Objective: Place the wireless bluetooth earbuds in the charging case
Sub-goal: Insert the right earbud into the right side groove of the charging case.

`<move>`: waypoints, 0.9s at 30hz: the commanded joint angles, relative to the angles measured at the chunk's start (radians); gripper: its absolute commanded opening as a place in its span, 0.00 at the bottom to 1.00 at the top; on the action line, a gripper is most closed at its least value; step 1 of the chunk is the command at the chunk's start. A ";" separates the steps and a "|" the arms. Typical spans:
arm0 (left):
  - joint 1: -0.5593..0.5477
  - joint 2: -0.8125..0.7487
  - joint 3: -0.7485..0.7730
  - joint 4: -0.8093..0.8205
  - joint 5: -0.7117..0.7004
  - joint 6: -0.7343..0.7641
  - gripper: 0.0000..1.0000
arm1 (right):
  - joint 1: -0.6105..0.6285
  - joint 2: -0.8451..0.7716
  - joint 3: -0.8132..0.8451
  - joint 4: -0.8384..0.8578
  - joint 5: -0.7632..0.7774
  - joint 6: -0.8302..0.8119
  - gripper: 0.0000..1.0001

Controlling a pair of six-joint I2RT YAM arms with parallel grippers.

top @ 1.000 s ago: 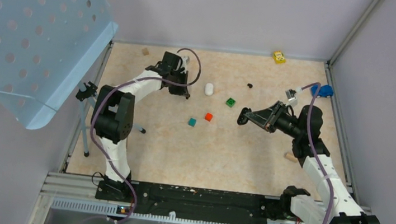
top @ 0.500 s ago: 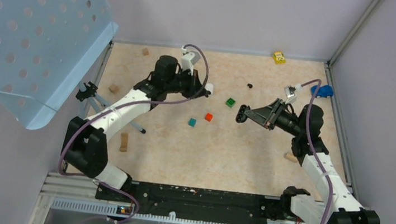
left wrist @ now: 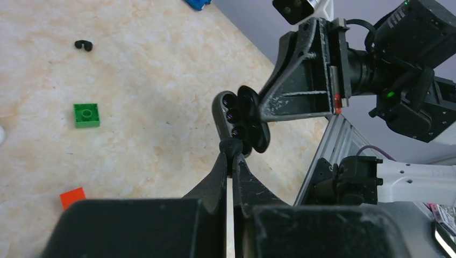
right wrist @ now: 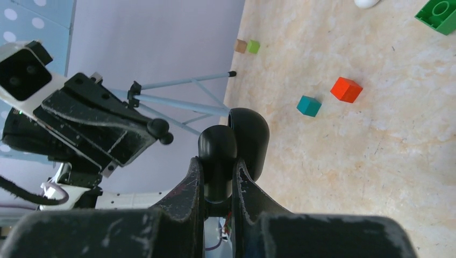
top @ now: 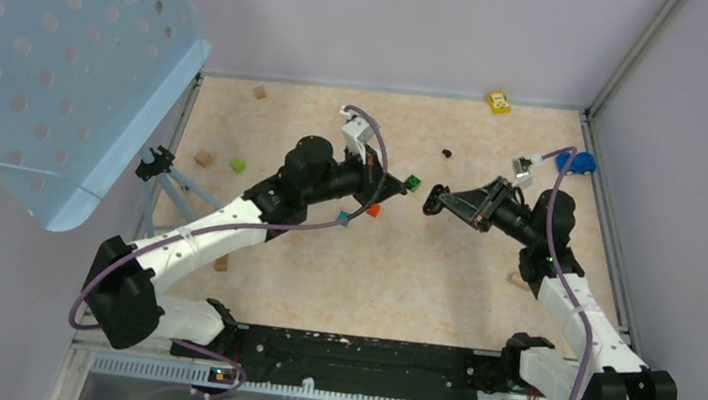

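My right gripper [top: 436, 201] is shut on the black charging case [left wrist: 236, 119], held above the table with its lid [right wrist: 250, 135] open; its body [right wrist: 217, 153] sits between my fingers. My left gripper [left wrist: 232, 155] is shut on a black earbud [left wrist: 232, 146], right at the case's open face, level with its lower sockets. In the top view the left gripper [top: 398, 186] is just left of the case. In the right wrist view the earbud [right wrist: 158, 128] is beside the case. Another black earbud [top: 447, 153] lies on the table behind. A white rounded piece [right wrist: 367, 2] shows at the frame's edge.
A green brick [top: 413, 182], red cube [top: 373, 209] and teal cube [top: 343, 218] lie under and near the left arm. Yellow [top: 499, 102] and blue [top: 576, 162] toy cars sit at the back right. A tripod [top: 167, 174] and blue perforated panel [top: 54, 55] stand left.
My left arm has swung from the back left to the right, bringing its shut gripper up to the case. My right gripper has edged slightly up with the case.
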 commanded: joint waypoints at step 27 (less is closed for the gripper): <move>-0.141 0.116 0.118 -0.011 -0.148 -0.038 0.00 | 0.043 -0.006 -0.009 0.138 0.062 0.064 0.00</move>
